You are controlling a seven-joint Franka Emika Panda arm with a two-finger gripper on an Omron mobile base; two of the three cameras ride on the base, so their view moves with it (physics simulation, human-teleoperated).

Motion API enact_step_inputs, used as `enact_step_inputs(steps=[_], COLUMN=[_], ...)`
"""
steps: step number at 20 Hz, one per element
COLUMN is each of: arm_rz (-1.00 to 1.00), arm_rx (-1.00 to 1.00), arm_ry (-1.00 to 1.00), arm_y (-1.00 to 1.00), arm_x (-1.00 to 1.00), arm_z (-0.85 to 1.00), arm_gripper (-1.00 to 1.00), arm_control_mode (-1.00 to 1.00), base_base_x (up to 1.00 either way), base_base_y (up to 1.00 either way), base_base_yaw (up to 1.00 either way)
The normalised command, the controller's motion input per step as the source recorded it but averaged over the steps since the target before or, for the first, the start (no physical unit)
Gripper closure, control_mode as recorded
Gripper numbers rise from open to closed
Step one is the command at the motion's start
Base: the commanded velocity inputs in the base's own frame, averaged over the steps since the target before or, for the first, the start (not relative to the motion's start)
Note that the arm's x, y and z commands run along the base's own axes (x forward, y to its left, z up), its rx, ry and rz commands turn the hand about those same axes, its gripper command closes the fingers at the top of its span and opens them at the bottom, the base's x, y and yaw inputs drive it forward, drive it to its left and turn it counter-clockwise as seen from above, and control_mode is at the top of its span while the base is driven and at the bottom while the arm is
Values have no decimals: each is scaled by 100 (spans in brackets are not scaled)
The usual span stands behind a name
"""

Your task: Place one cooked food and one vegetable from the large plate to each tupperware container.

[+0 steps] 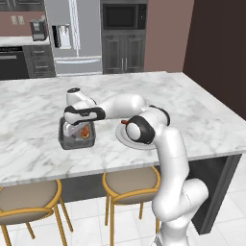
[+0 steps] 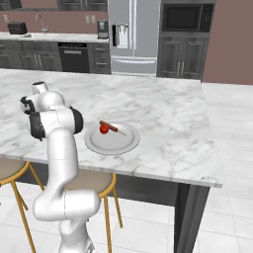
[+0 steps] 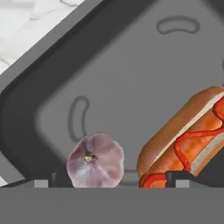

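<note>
A: Hand (image 1: 80,126) state? Position?
B: Spread open, nothing gripped, poised over the tub (image 1: 64,140); garlic (image 3: 95,160) and hot dog (image 3: 188,140) lie inside.
A: Next item?
B: Plate (image 2: 99,147) is found rightward of the tub; tomato (image 2: 104,129) and sausage (image 2: 109,126) remain there.

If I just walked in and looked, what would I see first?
You'd first see the big white robot arm bending low over a grey tupperware container on the marble counter. Inside the container lie a hot dog with a red squiggle of ketchup and a purplish garlic bulb, side by side. To its right sits the large plate with a red tomato and a sausage.
</note>
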Motion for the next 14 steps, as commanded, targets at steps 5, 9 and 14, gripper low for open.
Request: enact_step_inputs(steps=[5, 9, 14], arm_rz=[-5, -21, -38], arm_rx=[-5, 0, 9], arm_ry=[-2, -12, -8], arm_y=[-27, -96, -100], arm_x=[-21, -79, -16], arm_z=[21, 25, 30], arm_gripper=[-100, -100, -100], arm_control_mode=[-100, -100, -100], base_base_x=[0, 0, 0], base_base_y=[0, 0, 0], base_base_yaw=[0, 0, 0])
